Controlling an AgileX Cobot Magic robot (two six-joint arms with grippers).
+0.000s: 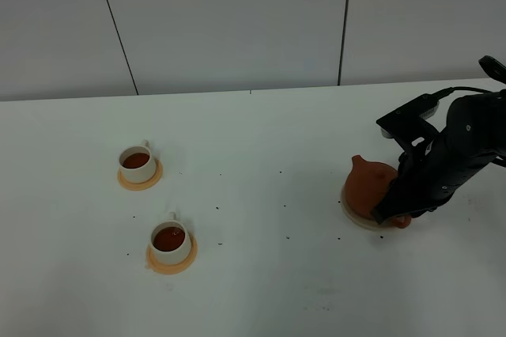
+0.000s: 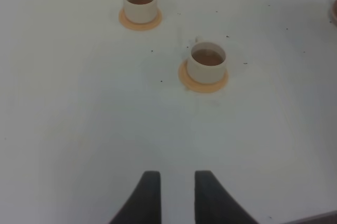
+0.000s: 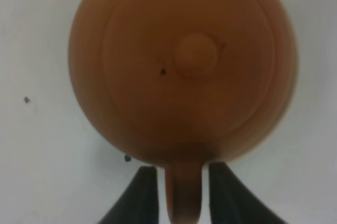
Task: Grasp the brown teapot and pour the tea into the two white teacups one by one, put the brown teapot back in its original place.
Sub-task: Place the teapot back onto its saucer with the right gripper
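Our right hand (image 3: 179, 192) has its fingers on both sides of the brown teapot (image 1: 371, 187) handle, with small gaps. We have the pot down on its round coaster (image 1: 353, 216). Farther off, the two white teacups (image 1: 171, 243) hold tea. We are not gripping the pot. Our left hand (image 2: 175, 195) waits apart, holding nothing.

you are looking down at a wide white table (image 1: 261, 147) that fills most of the exterior high view from 3 through 6 to 9 o'clock. its surface is matte and evenly lit, with soft, faint shadows. small dark specks (image 1: 281, 172) dot it near the centre and toward 5 o'clock. at 12 o'clock a pale grey panelled wall (image 1: 229, 20) rises behind the table's far edge. you can see thin dark seams (image 1: 116, 28) splitting it, one at 11 o'clock slanting, another at 1 o'clock nearly vertical.
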